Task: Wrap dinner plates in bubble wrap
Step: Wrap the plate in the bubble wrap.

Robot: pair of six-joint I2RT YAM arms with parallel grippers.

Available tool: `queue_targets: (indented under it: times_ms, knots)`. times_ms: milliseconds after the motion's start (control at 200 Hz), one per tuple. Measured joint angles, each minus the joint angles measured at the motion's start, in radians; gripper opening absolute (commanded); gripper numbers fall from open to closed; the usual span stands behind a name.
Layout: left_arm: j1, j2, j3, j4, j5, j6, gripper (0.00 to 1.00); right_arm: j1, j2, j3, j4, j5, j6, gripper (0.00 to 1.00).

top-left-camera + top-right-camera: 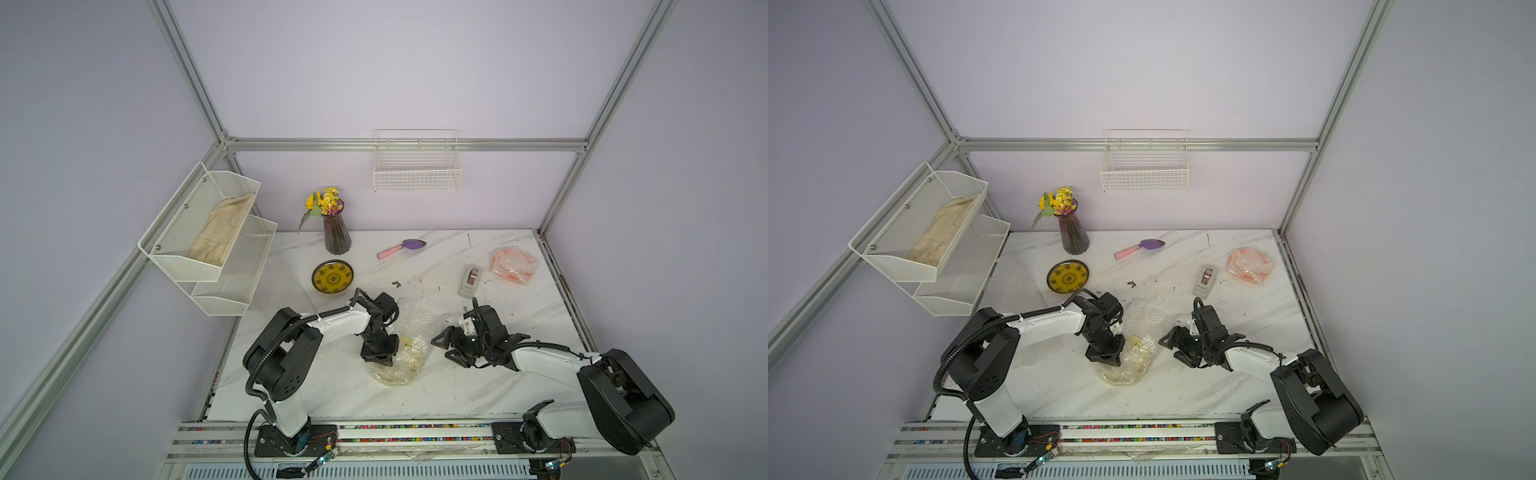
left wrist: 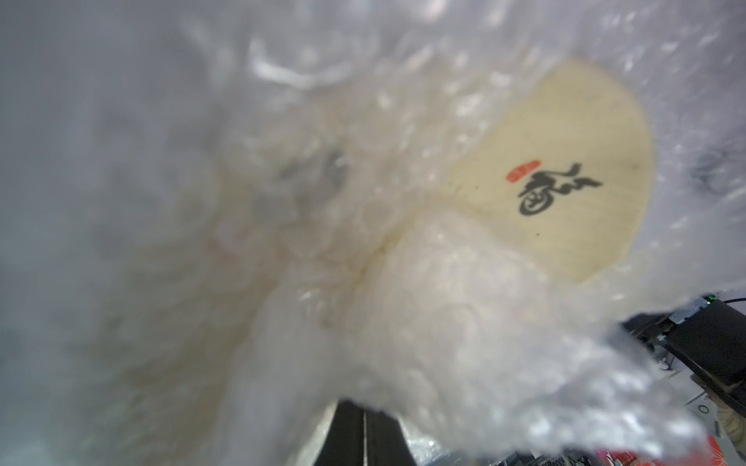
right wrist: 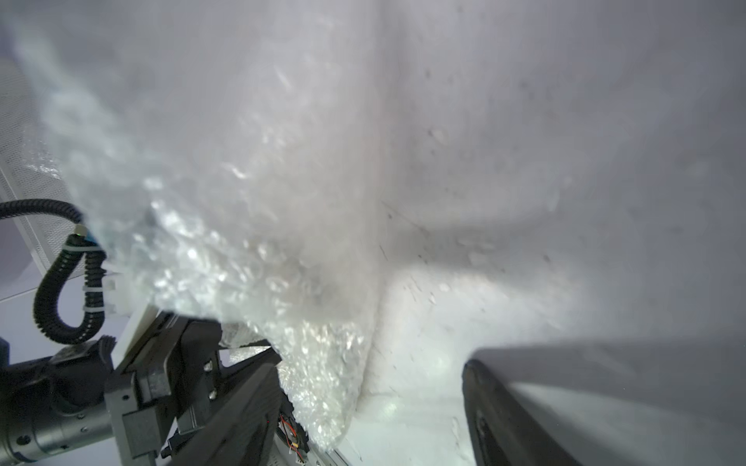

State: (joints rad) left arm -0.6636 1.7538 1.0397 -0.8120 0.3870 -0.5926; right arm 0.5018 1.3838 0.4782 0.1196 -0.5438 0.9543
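The cream plate (image 1: 406, 340) lies on the worktop (image 1: 457, 386), half covered by crinkled bubble wrap (image 1: 397, 368). The left gripper (image 1: 377, 358) points down onto it, jaws closed, apparently pinching the wrap, though blur hides the contact. The right gripper (image 1: 441, 348) hangs just beside the wrap, jaws wide apart and empty.

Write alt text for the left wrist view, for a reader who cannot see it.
Crinkly, whitish bubble wrap fills nearly the whole frame, bunched over a cream plate whose uncovered part bears a dark brush mark and a small red stamp. The wrap gathers toward the left hand, whose dark fingers, closed together, peek out from under it.
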Motion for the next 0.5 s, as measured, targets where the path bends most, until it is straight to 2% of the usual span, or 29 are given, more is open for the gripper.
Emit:
queue_targets:
  times_ms: [185,320,400,500]
  knots:
    - [0.000,-0.001,-0.004,0.000,0.001,0.009,0.06,-0.066,0.131,0.067,0.073,0.002,-0.049,0.50]
    - [0.000,-0.003,-0.006,0.000,0.001,0.010,0.05,-0.133,0.225,0.119,0.126,-0.014,-0.077,0.38]
    - [0.000,-0.004,-0.008,0.002,0.002,0.010,0.05,-0.160,0.273,0.151,0.145,-0.023,-0.090,0.27]
    - [0.000,-0.006,-0.012,0.005,0.002,0.010,0.05,-0.185,0.314,0.179,0.159,-0.035,-0.106,0.21]
